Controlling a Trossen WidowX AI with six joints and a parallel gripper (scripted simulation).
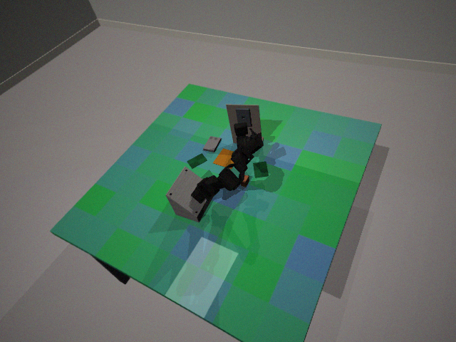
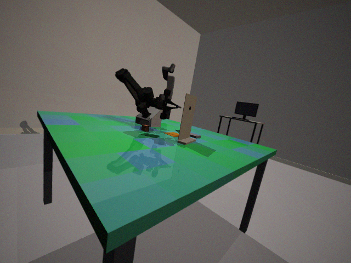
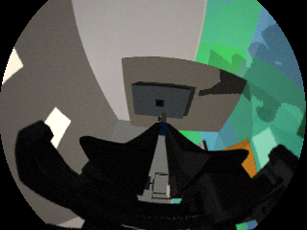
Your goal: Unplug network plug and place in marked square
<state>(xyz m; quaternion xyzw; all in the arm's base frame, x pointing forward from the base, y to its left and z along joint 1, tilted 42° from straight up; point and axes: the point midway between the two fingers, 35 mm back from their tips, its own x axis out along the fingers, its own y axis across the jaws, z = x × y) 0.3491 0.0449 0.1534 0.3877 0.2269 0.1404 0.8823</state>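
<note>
One small plug (image 2: pixel 180 107) (image 3: pixel 163 128), and it's up in the air between the fingertips, just off the upright panel (image 1: pixel 230 112) (image 2: pixel 187 121) (image 3: pixel 206 93)! The gripper (image 1: pixel 252 131) (image 2: pixel 177 106) (image 3: pixel 161 126) is pinching it, fingers nearly together, and in the wrist view the dark hole of the socket (image 1: pixel 238 113) (image 3: pixel 144 98) shows beyond the plug's nose. So it looks unlocked and pulled out, with the carrying and the placing to come.

How will it handle? Light, I'd say, with a stiff body, smooth enough to slip or twist in so narrow a bite. The thin tab is the fragile part, likely springy; best to keep hold by the body's sides and leave the tab alone. The plug is tiny here, so I can't quite tell how deep the grip goes.

Next calls for backing away straight, then a gentle descent to the orange square (image 1: pixel 221 157) (image 2: pixel 170 133) (image 3: pixel 249 156), probably the marked one, before letting go.
</note>
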